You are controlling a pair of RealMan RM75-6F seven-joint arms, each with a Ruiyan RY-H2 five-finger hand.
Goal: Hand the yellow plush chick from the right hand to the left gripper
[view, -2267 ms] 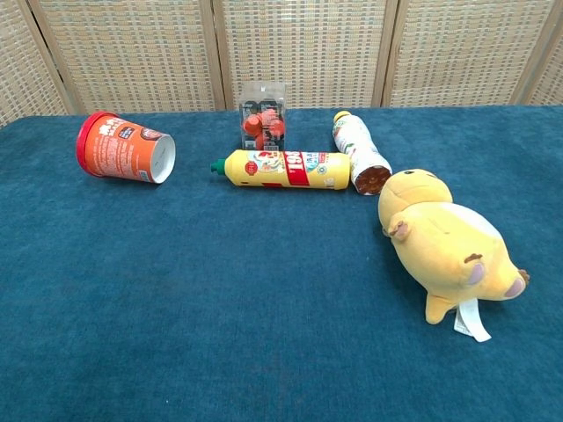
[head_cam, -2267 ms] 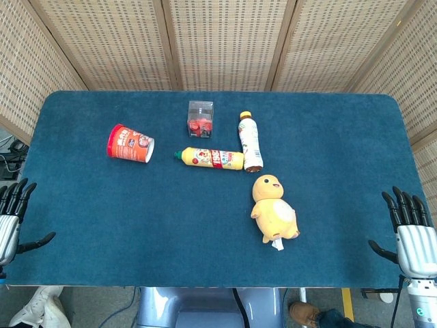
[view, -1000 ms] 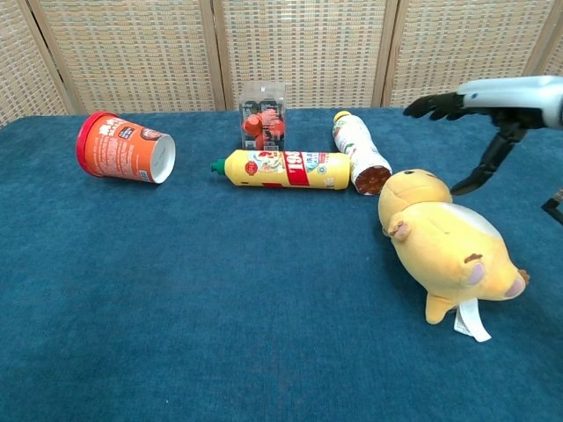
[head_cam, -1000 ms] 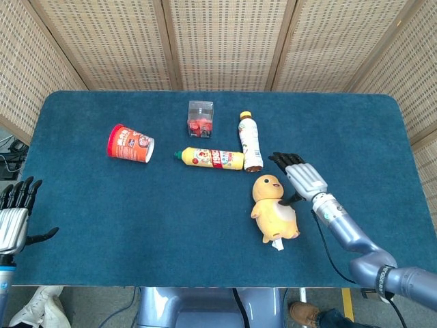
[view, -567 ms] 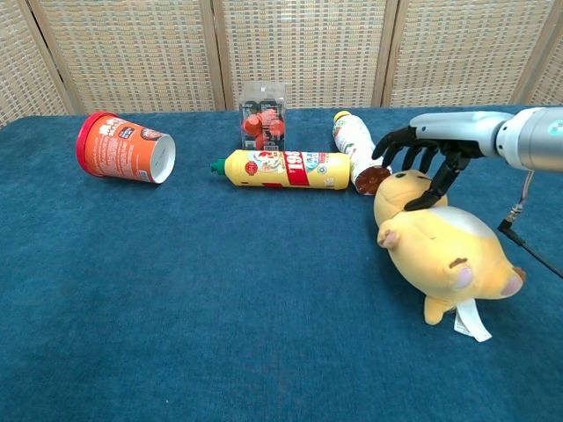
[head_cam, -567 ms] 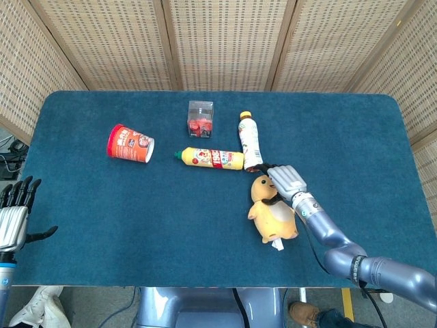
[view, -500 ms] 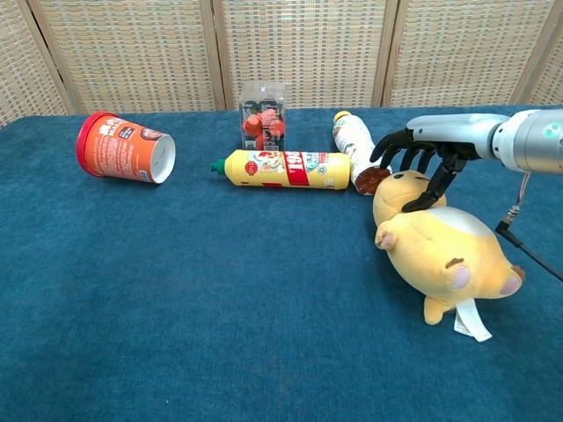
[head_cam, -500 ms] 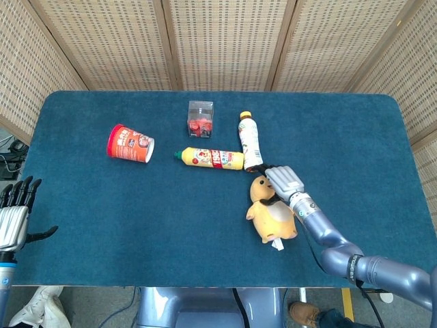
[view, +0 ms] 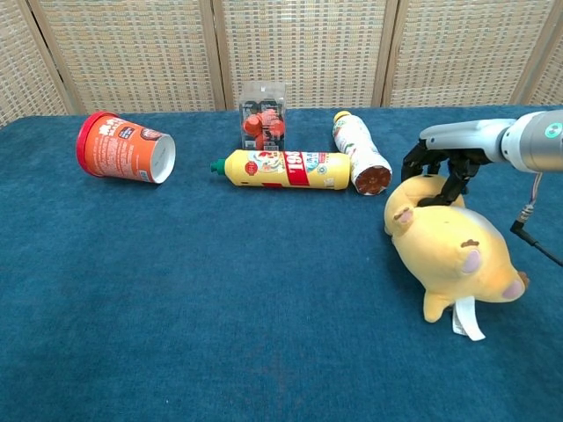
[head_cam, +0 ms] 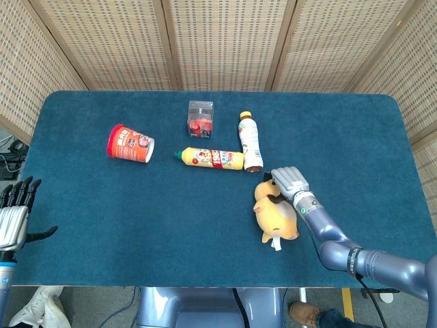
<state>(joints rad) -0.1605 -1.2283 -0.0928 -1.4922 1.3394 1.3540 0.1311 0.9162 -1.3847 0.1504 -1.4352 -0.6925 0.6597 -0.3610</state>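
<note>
The yellow plush chick (head_cam: 276, 216) (view: 453, 251) lies on its side on the blue table, right of centre, white tag toward the front edge. My right hand (head_cam: 288, 182) (view: 444, 156) reaches in from the right and grips the chick's head, fingers curled down over it. The chick's body still rests on the cloth. My left hand (head_cam: 12, 215) hovers off the table's front left corner with fingers spread and nothing in it; the chest view does not show it.
A red paper cup (head_cam: 130, 143) (view: 125, 148) lies tipped at the left. A yellow bottle (head_cam: 210, 158) (view: 281, 169), a white bottle (head_cam: 250, 140) (view: 361, 163) and a clear box of red pieces (head_cam: 200, 118) (view: 264, 119) sit behind the chick. Wicker screens wall the blue table (head_cam: 136, 225).
My right hand came in from the table's right edge, reached the chick and curled its fingers over the head. The chick turned and shifted slightly. The left hand barely moved.
</note>
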